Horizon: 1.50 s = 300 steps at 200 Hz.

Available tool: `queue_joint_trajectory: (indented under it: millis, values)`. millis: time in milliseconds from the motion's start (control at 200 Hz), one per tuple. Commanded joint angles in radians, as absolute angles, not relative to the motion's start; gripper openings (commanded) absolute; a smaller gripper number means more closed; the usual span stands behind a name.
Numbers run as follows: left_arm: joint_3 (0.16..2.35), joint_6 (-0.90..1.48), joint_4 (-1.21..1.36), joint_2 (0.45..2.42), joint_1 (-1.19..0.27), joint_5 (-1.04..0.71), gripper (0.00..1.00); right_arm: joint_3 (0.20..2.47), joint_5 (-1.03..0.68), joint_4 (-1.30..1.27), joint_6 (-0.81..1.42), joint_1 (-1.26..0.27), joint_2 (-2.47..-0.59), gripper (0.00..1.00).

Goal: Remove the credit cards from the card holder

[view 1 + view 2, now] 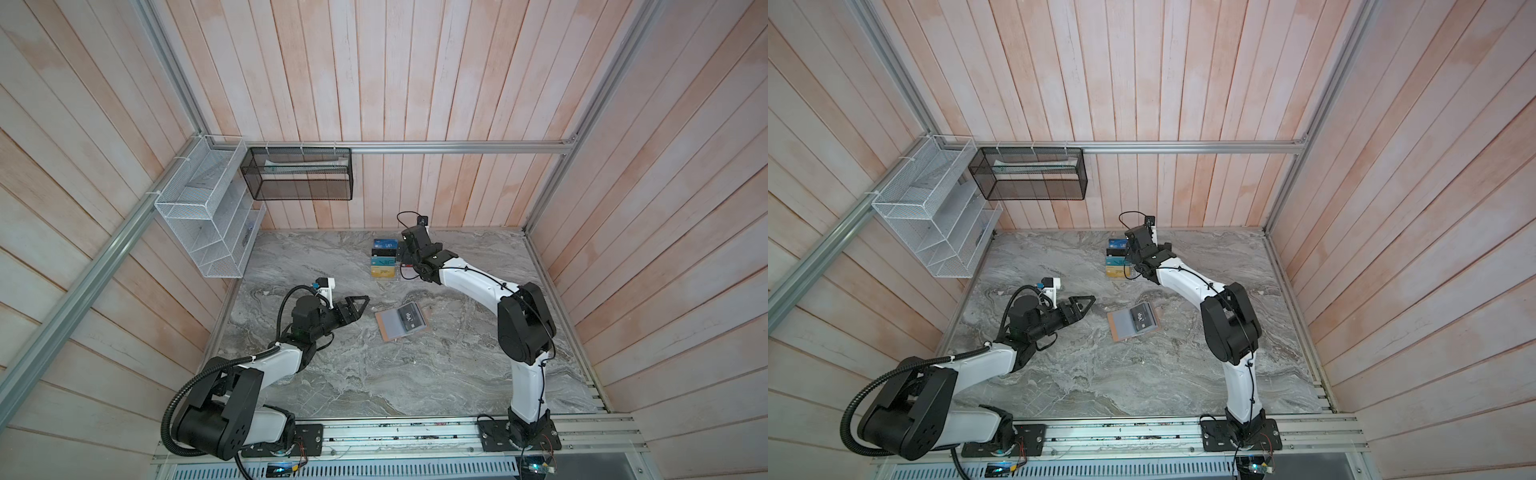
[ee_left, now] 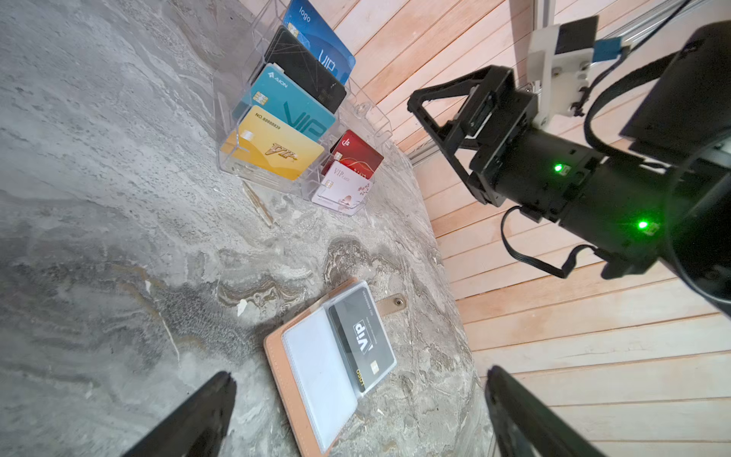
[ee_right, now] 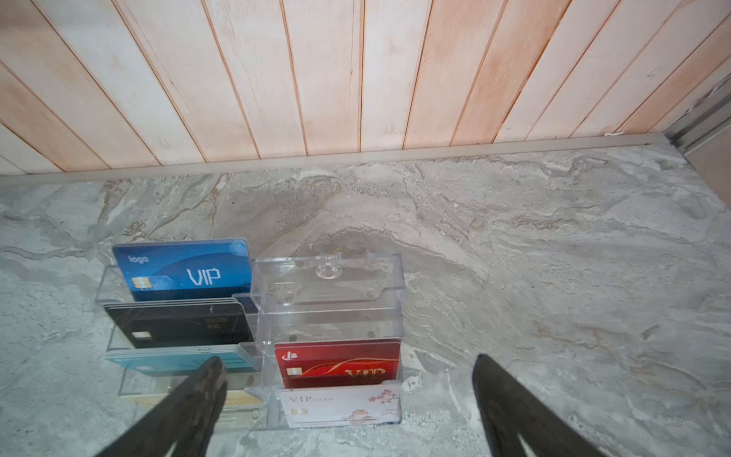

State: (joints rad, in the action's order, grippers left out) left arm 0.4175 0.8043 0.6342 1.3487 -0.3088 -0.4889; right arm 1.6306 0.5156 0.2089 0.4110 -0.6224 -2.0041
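Black, thin and surely stiff, the card (image 2: pixel 362 340) sat low in frame in the slick sleeve of the wallet (image 2: pixel 279 372), likely best pinched by an edge, while left gripper (image 2: pixel 360 374) and right gripper (image 3: pixel 348 362) gaped wide, empty.

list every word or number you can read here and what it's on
"logo", "VIP": blue card, in the clear stand
"AION", "VIP": teal card
"NO.88888839" (last digits unsure), "VIP": gold card
"VIP": red card
"VIP CARD": white card
"ViP": black card, sleeved in the card holder
Too blurred: print on the stand's dark card; digits at the black card's edge
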Motion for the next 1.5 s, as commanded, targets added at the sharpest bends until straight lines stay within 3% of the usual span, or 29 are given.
queue_joint_trajectory:
  millis: [0, 220, 435, 600, 700, 960, 1295, 1495]
  values:
    - [0.419, 0.773, 0.613, 1.307, -0.313, -0.455, 1.00, 1.592, 0.525, 0.221, 0.387, -0.627, -1.942, 0.98]
    - [0.459, 0.684, 0.496, 1.195, -0.312, -0.338, 1.00, 1.443, 0.519, 0.218, 0.369, -0.585, -1.758, 0.98]
    - [0.500, 0.452, 0.289, 1.047, -0.299, 0.030, 1.00, 1.150, 0.486, 0.106, 0.373, -0.449, -1.507, 0.98]
    - [0.443, 0.264, 0.386, 1.033, -0.269, 0.299, 1.00, 0.884, 0.540, -0.057, 0.305, -0.337, -1.345, 0.98]
    - [0.387, 0.199, 0.526, 1.090, -0.227, 0.363, 1.00, 0.708, 0.597, -0.225, 0.215, -0.299, -1.265, 0.98]
    - [0.356, 0.001, 0.714, 1.175, -0.202, 0.329, 1.00, 0.311, 0.580, -0.683, 0.104, -0.200, -1.147, 0.98]
    - [0.266, 0.027, 0.927, 1.338, -0.133, 0.207, 1.00, 0.229, 0.546, -0.956, 0.021, -0.150, -1.292, 0.98]
    - [0.290, 0.009, 0.911, 1.355, -0.104, 0.194, 1.00, 0.206, 0.480, -1.084, 0.004, -0.115, -1.326, 0.98]
